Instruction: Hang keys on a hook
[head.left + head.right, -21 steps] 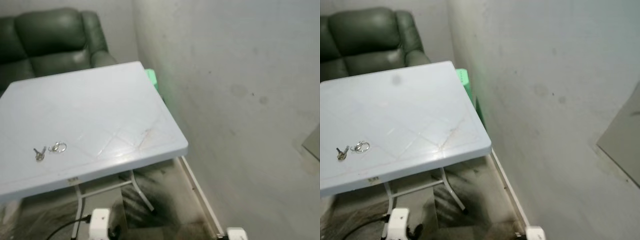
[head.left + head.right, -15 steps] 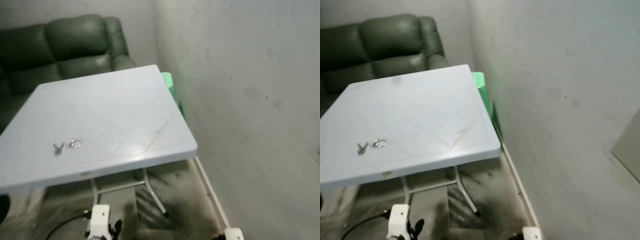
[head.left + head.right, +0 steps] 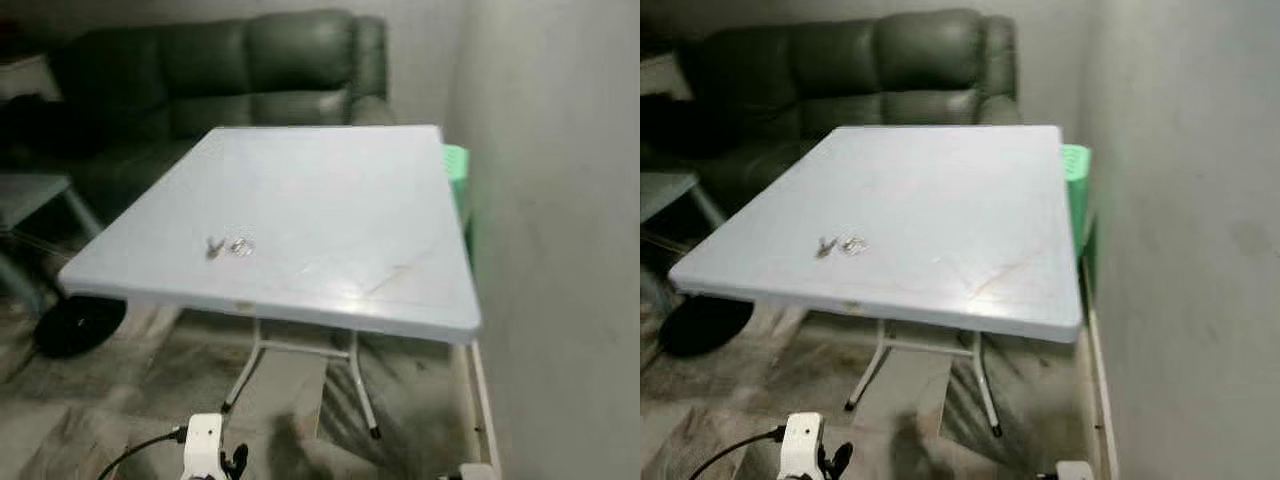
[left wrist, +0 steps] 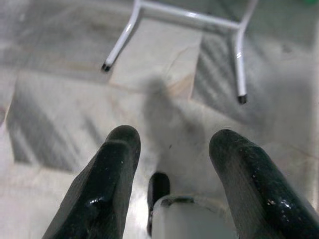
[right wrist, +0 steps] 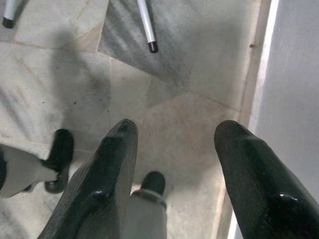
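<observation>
Grey marble-patterned floor [image 3: 120, 400] under a pale blue folding table [image 3: 330, 180]; the table stands close to a plain wall [image 3: 560, 200] on its right edge; dark green sofa [image 3: 250, 60] beyond the far edge; green plastic item [image 3: 458, 175] wedged between the table's right edge and the wall; what it is, can't tell; low side table [image 3: 30, 195] and a dark round object [image 3: 75, 322] on the floor off the left edge.

Keys [image 3: 229, 246] lie flat on the tabletop, near the front edge and toward the front-left corner; a small bunch with a ring, blurred, so details not readable; nothing is touching them.

Left gripper [image 4: 174, 144] hangs low over the floor, both black fingers spread apart, nothing between them; white table legs [image 4: 239, 64] with black feet ahead of it.

Right gripper [image 5: 177, 137] also points at the floor, fingers spread, holding nothing; white baseboard [image 5: 261, 74] and wall run just beside it; one table leg foot [image 5: 152, 47] ahead.

Both grippers well apart from the keys.
</observation>
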Tool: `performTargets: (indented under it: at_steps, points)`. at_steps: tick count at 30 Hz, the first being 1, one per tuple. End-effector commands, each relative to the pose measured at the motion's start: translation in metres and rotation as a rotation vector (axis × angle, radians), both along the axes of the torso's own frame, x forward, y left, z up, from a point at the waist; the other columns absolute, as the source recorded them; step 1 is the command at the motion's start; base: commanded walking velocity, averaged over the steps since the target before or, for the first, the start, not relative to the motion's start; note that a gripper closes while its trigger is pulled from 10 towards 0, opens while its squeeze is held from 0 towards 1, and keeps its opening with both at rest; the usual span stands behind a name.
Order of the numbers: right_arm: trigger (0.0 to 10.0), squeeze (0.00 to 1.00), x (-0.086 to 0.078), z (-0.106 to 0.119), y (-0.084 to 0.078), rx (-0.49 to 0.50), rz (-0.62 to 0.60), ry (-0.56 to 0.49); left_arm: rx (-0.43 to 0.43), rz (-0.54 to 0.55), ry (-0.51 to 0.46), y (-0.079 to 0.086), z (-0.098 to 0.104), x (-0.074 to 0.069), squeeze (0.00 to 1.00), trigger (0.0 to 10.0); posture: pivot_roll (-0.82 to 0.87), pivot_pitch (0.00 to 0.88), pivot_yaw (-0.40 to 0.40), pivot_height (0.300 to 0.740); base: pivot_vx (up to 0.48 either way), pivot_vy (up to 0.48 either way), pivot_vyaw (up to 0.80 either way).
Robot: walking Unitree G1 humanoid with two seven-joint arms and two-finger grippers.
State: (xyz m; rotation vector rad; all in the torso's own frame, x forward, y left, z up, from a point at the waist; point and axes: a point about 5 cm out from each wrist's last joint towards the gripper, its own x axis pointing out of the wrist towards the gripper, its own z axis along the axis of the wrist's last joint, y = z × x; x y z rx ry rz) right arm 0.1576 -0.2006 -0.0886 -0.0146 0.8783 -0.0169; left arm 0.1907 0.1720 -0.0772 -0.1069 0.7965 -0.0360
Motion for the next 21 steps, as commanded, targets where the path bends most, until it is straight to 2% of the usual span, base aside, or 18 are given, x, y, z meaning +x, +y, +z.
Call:
performTargets:
  at_steps: [1,21]
  points:
    - [10.0,0.0,-0.0022,-0.0021,0.0071,0.027,-0.011,0.008,0.004,0.004,-0.017,0.0033,0.0036,0.0063,0.0,10.0,0.1,0.0,0.064,0.74,0.0,0.0,0.0]
    - [10.0,0.0,-0.0039,-0.0028,0.0091,0.043,-0.015,0.007,0.001,0.018,-0.017,0.0044,0.0039,0.007,0.0,10.0,0.1,0.0,0.061,0.74,0.0,0.0,0.0]
